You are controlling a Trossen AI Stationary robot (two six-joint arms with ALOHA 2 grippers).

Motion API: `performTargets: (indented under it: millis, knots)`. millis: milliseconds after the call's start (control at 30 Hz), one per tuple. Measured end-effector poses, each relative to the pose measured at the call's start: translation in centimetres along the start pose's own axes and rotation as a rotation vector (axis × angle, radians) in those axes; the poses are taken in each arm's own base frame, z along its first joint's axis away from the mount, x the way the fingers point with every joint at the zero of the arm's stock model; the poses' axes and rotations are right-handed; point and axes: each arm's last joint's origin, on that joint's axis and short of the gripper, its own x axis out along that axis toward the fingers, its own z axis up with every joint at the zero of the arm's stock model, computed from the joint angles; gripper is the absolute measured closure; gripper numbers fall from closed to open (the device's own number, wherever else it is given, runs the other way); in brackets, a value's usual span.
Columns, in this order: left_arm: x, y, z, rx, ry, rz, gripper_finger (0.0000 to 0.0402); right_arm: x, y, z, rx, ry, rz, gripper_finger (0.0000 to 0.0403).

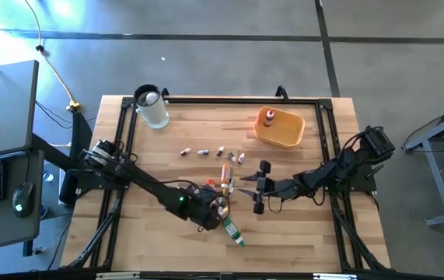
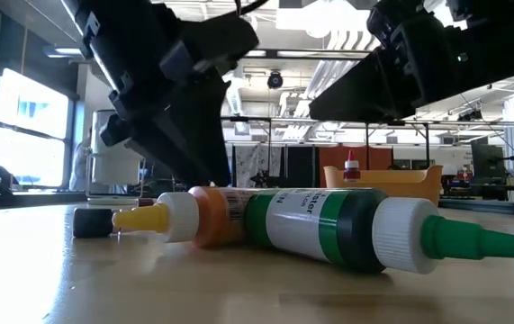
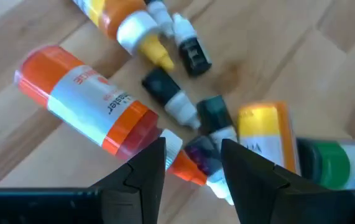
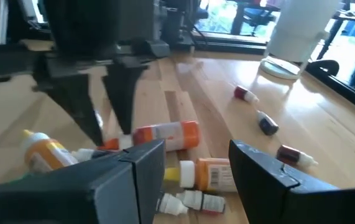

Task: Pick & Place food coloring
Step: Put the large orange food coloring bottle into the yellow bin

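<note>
**Orange and green bottles clustered mid-table**

Food coloring bottles are heaped near the table's front centre. The left gripper is held spread above them, gripping nothing. The right gripper is held spread just beside, empty.

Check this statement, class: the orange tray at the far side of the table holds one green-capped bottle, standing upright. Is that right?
Not quite. The bottle standing in the orange tray has a red cap, not green, as the high view shows. The green-capped bottle lies on the table's near side.
</note>
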Motion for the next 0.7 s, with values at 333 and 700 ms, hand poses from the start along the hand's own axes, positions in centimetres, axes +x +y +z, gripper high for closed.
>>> performTargets:
  millis: [333,700]
  knots:
    - [0.3,1.7,-0.1,0.024,0.028,0.146,0.0248,0.0,0.1,-0.1,0.0,0.012,0.038,0.0231]
    - [0.2,2.6,-0.1,0.131,0.0,0.252,0.0248,0.2,-0.1,-0.3,0.068,0.04,0.066,0.0231]
